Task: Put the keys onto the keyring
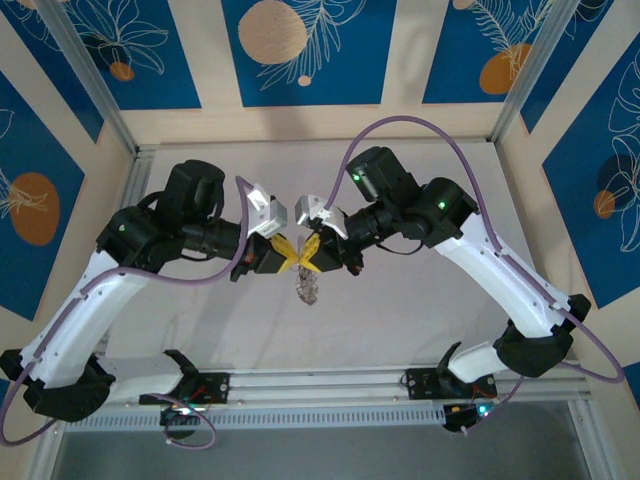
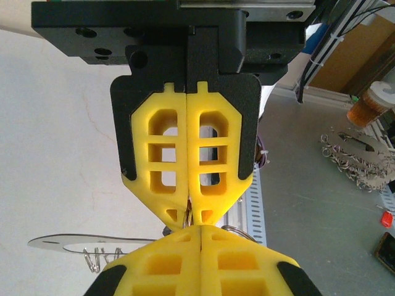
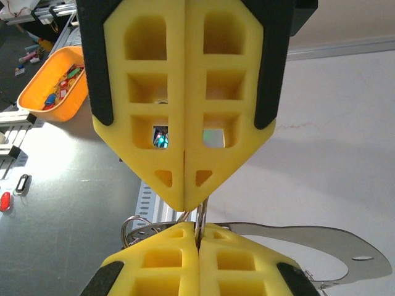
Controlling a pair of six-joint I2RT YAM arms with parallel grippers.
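Keyring [image 3: 201,216] shows as thin grey wire caught between two yellow claws that meet tip to tip above the table. The left gripper [image 2: 188,213] has its fingers pressed fully together, with the wire running into the seam at their tips. The right gripper [image 3: 185,203] is likewise closed, and the wire appears pinched at its tip. Gripping from opposite sides probably steadies the ring in mid-air so its coil can be worked apart. From above, a small silvery bunch [image 1: 307,288] dangles just below the joined tips. A flat metal tag [image 3: 336,246] hangs beside the wire. The keys cannot be picked out from this bunch, so their place is uncertain
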